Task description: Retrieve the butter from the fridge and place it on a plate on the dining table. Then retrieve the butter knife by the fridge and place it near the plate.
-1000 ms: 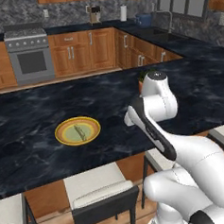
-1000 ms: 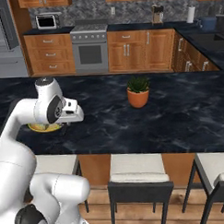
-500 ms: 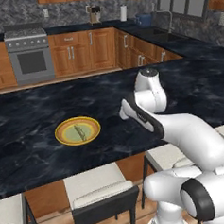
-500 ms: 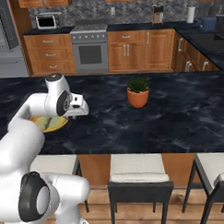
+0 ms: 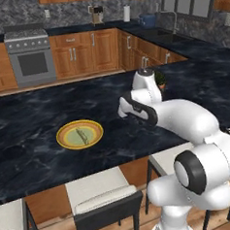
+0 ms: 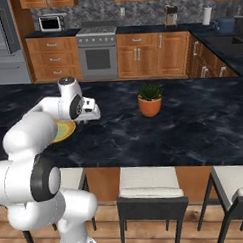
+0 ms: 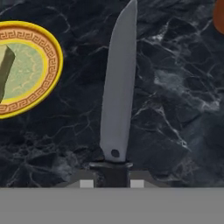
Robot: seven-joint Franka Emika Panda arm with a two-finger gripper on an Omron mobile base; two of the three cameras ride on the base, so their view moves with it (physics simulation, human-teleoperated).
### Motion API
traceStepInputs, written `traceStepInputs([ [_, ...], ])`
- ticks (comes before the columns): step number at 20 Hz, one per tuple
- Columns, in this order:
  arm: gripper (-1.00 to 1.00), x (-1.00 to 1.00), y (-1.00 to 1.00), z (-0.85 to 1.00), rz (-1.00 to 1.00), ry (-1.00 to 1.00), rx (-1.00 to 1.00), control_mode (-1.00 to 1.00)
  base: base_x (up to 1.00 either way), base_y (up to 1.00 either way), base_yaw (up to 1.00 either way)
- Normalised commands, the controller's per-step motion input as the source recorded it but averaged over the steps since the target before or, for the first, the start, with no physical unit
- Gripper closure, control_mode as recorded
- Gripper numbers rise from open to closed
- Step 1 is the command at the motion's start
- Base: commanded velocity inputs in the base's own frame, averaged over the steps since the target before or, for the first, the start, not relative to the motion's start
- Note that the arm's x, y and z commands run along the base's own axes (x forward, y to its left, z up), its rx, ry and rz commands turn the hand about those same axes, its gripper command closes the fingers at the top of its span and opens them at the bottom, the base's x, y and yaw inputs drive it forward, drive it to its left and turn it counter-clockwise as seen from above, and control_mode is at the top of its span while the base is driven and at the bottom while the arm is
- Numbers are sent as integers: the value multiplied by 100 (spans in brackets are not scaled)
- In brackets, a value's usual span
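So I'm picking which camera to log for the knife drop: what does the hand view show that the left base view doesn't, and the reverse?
Hand view alone: the butter knife, a long grey blade held at its handle end in the shut gripper, over the dark marble beside the plate, and the key pattern on the plate's rim.

Left base view alone: the white arm reaching over the dining table, the stools, the oven and the wooden cabinets.

Both: the yellow plate with the butter on it.

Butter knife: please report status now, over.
Pincer shut on butter knife, above dining table. Butter on plate. Potted plant off to the side; path clear.
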Motion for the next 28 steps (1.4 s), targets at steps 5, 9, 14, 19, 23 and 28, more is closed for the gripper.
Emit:
traceStepInputs([
  [5, 100, 33, 0, -2, 1, 2, 7, -100, 0, 0, 0],
  [9, 100, 26, 7, -1, 0, 10, 3, -100, 0, 0, 0],
  [14, 100, 5, 20, -17, 0, 7, 0, -100, 0, 0, 0],
  [19, 100, 0, 25, -26, 0, 0, -1, -100, 0, 0, 0],
  [23, 100, 10, 2, -28, 0, 0, 0, -100, 0, 0, 0],
  [28, 100, 10, 1, -42, 0, 0, 0, -100, 0, 0, 0],
])
